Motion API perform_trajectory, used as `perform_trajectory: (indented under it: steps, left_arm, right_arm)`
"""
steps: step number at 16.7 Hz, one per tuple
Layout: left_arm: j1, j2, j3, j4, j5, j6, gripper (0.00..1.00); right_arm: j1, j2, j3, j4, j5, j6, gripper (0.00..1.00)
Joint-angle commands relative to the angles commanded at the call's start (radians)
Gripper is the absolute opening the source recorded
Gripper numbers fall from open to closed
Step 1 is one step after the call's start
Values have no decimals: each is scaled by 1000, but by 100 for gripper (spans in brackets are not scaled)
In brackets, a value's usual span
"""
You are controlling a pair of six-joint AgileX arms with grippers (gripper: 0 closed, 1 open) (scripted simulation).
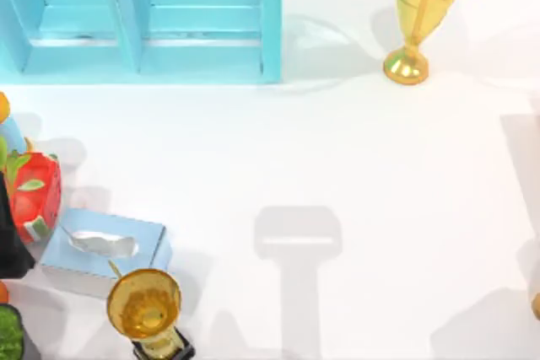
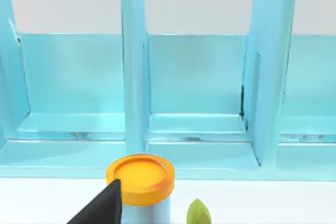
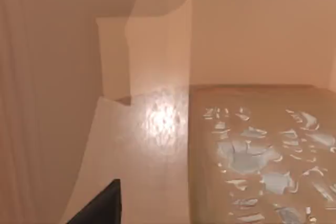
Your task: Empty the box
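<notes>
Our left gripper point(image 2: 100, 208) looks toward the blue shelf unit point(image 2: 199, 129), just over an orange-lidded jar point(image 2: 140, 177); whether it's open, we cannot tell. We see the blue tissue box point(image 1: 105, 250) near the table's point(image 1: 354, 166) left edge, beside a gold trophy point(image 1: 145, 309).

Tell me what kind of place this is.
Probably a rendered tabletop test scene, not a real room: a plain white table holds a blue shelf unit, two gold trophies and a tissue box.

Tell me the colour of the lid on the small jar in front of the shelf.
Orange-yellow lid on a pale blue jar, clearest in the left wrist view.
</notes>
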State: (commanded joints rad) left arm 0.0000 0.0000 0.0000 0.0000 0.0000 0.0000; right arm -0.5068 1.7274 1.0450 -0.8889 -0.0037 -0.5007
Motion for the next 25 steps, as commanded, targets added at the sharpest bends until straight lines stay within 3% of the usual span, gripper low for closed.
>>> perform_trajectory:
  steps: [6,19,25]
  left_arm:
    - [0,0,0,0,0,0,100]
    - [0,0,0,0,0,0,100]
    - [0,0,0,0,0,0,100]
  right_arm:
    - [0,13,-33,47,0,0,100]
    - [0,13,-33,47,0,0,2]
    - [0,13,-33,47,0,0,0]
